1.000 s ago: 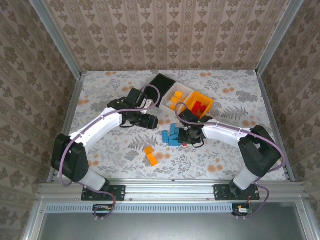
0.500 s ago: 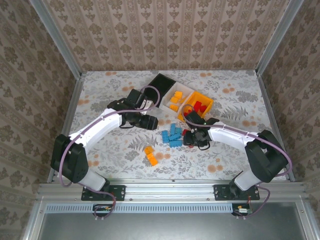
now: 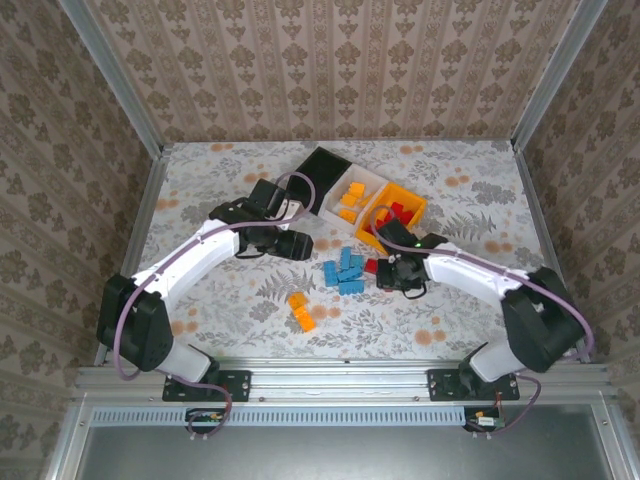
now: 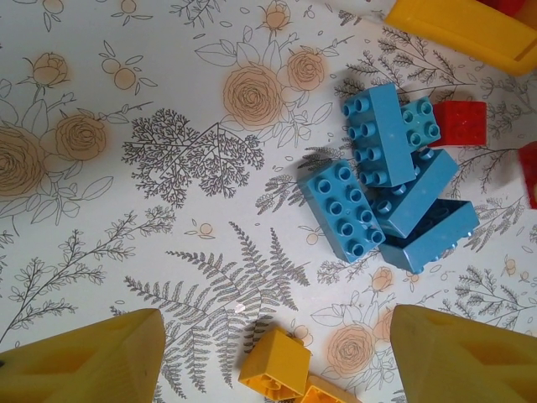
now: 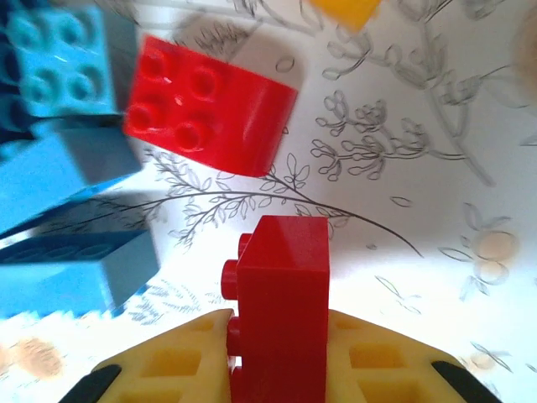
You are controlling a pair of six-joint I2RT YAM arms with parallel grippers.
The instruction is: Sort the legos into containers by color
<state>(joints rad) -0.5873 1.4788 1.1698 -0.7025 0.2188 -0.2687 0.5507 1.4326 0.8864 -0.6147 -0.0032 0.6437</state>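
Observation:
Several blue legos (image 3: 344, 270) lie heaped at the table's middle, with two orange legos (image 3: 300, 311) nearer the front. My right gripper (image 3: 388, 277) sits just right of the heap, shut on a red lego (image 5: 284, 285) held upright between its yellow fingers (image 5: 382, 361). Another red lego (image 5: 205, 105) lies just beyond, beside blue legos (image 5: 59, 252). My left gripper (image 3: 300, 244) hovers open left of the heap; its fingers (image 4: 470, 353) are high above the table, behind the orange legos. The blue heap (image 4: 386, 185) lies ahead. The black (image 3: 326, 165), white (image 3: 372, 181) and orange-yellow (image 3: 416, 200) containers stand in a row behind.
The white container holds orange legos (image 3: 351, 195) and the orange-yellow one holds red legos (image 3: 396, 212). A red lego (image 4: 460, 123) lies by the blue heap near the orange-yellow container's wall (image 4: 470, 25). Metal rails border the flowered table (image 3: 200, 190).
The right gripper has shifted right, away from the blue heap, and closed on a red lego. The left arm has barely moved.

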